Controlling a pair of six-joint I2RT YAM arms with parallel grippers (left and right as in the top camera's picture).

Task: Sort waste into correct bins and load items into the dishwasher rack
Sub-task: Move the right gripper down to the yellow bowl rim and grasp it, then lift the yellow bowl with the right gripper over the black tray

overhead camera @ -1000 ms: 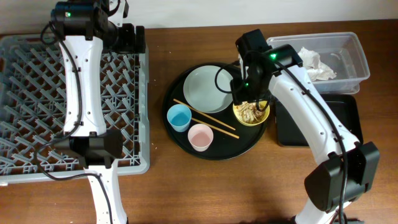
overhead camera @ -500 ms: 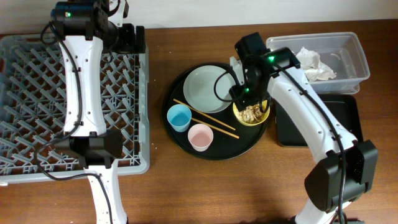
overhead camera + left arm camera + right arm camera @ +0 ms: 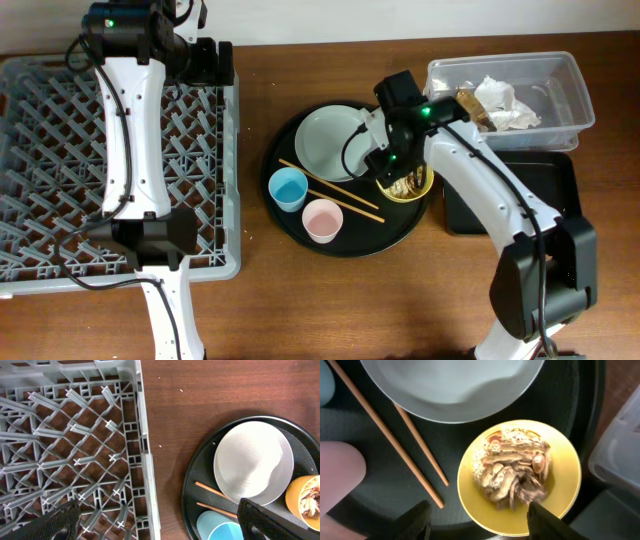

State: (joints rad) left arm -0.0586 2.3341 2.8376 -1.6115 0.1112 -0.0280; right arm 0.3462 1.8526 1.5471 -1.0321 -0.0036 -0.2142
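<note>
- The yellow bowl (image 3: 469,485) sits at the right edge of the round black tray (image 3: 345,240). It looks light, stiff and smooth, so pinch its bare rim.
- Its noodle scraps (image 3: 515,472) look soft and clingy, and would likely slump out when tipped.
- The right tool (image 3: 481,519) hangs above the bowl, fingers apart and empty.
- The left tool (image 3: 162,521) is spread wide and empty.
- Overhead, the right arm covers part of the bowl, and both wrist views show the fingertips at the bottom edge.

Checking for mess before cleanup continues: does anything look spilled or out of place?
Nothing spilled: the tan noodle scraps sit inside the small yellow bowl on the round black tray, thin wooden chopsticks lying beside it.
</note>
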